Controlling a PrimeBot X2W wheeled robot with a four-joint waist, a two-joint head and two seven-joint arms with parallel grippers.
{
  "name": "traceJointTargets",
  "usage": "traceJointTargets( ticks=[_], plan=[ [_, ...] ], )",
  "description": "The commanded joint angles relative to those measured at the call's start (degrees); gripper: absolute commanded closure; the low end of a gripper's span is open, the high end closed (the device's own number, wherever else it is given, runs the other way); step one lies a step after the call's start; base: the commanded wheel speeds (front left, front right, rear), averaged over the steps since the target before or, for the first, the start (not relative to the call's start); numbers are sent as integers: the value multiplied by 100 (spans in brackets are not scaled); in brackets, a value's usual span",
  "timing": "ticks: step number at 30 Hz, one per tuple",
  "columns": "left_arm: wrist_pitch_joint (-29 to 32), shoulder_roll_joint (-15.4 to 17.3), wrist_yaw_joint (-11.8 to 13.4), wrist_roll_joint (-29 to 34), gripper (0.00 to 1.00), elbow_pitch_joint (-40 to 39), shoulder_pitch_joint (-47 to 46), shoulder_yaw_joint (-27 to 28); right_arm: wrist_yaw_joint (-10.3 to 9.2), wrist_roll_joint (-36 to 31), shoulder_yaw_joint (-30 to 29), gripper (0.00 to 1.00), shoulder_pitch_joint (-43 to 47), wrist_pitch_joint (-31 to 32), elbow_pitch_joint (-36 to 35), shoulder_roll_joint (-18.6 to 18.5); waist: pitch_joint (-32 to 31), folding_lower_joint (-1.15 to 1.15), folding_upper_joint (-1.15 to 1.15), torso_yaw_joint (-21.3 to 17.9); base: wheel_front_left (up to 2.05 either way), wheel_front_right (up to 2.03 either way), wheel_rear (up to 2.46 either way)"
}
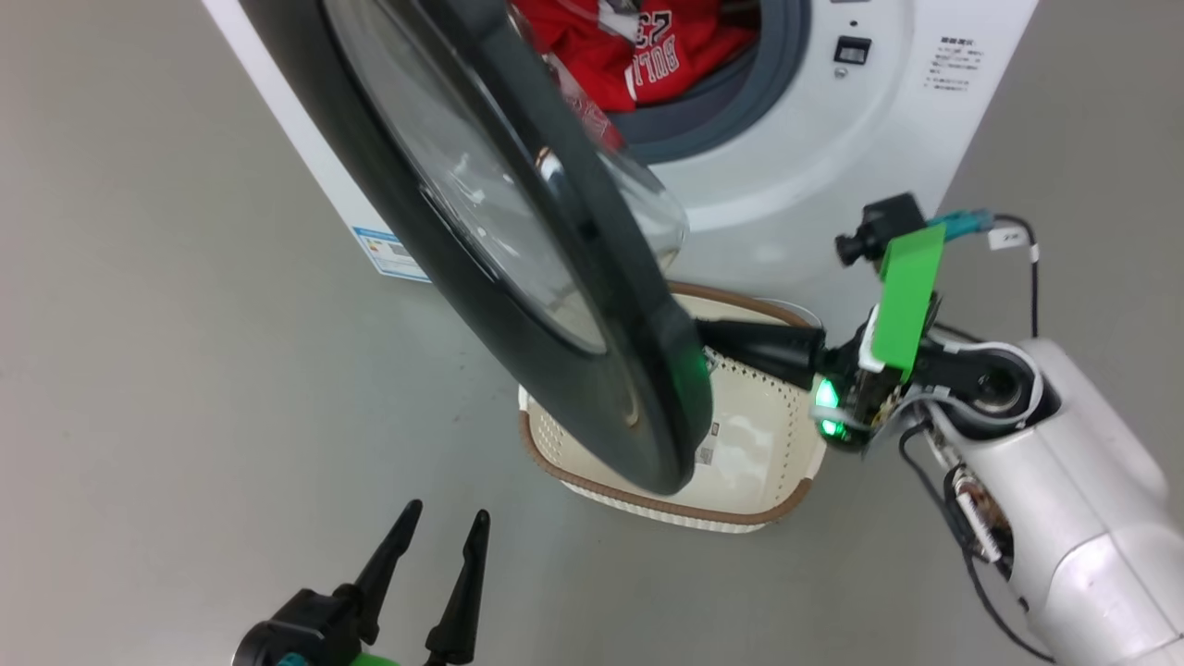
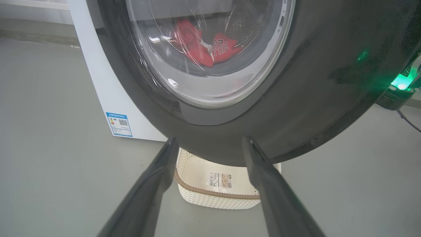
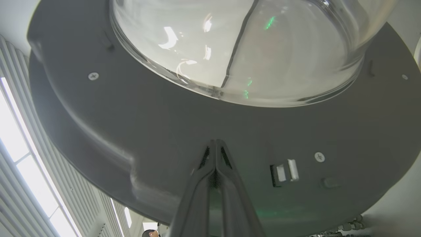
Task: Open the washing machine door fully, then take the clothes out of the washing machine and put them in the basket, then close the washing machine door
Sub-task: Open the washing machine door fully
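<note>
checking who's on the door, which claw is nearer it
Right. The right claw, shut, has its tips at the door on its inner side; the left claw, open, sits out front, apart.

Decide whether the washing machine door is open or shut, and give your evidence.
Open. The washing machine door stands well away from the washing machine, and the clothes inside show past its rim.

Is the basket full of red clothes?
No, the basket holds no clothes; the red clothes lie inside the washing machine.

Spread left claw (image 2: 210, 140) faces door (image 2: 296, 98) above basket (image 2: 217, 199).
</note>
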Motion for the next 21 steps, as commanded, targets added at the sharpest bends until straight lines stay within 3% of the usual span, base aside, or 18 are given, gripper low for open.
traceJointTargets(
  ticks=[1,21],
  plan=[
    [-70,63,-32,-29,0,-95,-1,152,5,-41,96,100,90,63,-183,128,-70,0,0,67,0,0,0],
    [-70,63,127,78,0,-209,337,355,5,-103,204,100,669,170,-406,573,-561,0,0,893,0,0,0]
  ],
)
